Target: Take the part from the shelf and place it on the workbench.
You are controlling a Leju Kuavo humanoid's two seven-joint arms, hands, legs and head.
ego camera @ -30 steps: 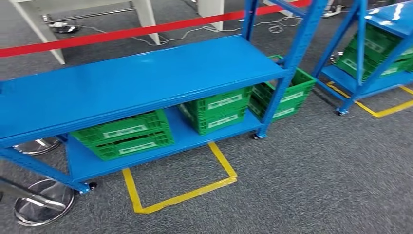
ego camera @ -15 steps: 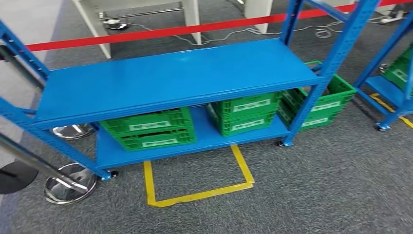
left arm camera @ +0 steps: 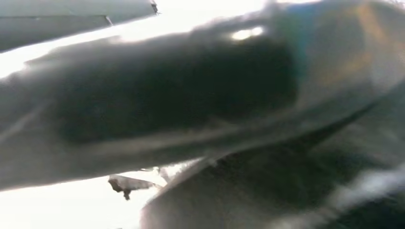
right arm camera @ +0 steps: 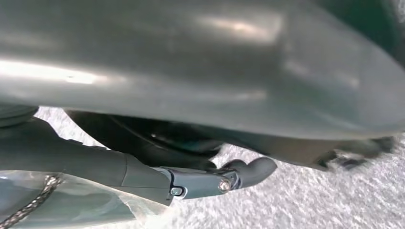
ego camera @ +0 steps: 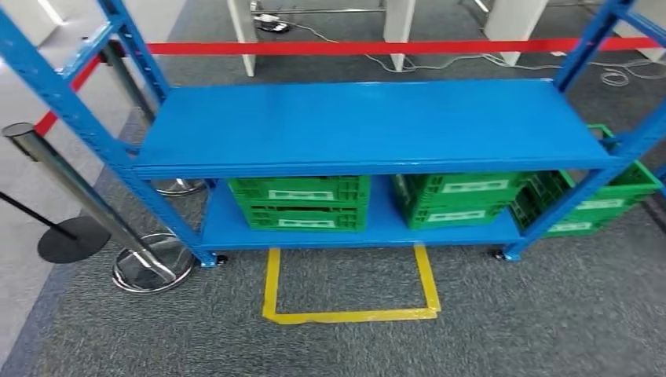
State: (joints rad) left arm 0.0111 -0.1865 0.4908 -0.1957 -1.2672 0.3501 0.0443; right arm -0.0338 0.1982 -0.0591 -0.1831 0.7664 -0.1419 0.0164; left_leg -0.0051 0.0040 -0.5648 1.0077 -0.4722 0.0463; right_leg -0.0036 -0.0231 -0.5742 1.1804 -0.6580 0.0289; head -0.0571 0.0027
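The blue shelf (ego camera: 369,122) stands straight ahead in the head view, and its top board is bare. In the right wrist view my right hand (right arm camera: 191,179) hangs above the carpet. Its dark fingers (right arm camera: 248,171) are open and hold nothing. The left wrist view is badly blurred. My left hand (left arm camera: 172,95) is only a grey and dark smear there, and how its fingers lie is unclear.
Two stacks of green crates (ego camera: 302,203) (ego camera: 459,198) (ego camera: 597,200) sit on the lower board. A yellow taped square (ego camera: 349,316) marks the carpet before the shelf. A steel stanchion (ego camera: 78,188) with a round base (ego camera: 153,271) stands left. A red belt (ego camera: 377,48) and white table legs (ego camera: 400,31) lie behind.
The whole view has swung, so the camera turned: the shelf, skewed and off to the left before, now sits square and centred. The stanchion has come further into the picture.
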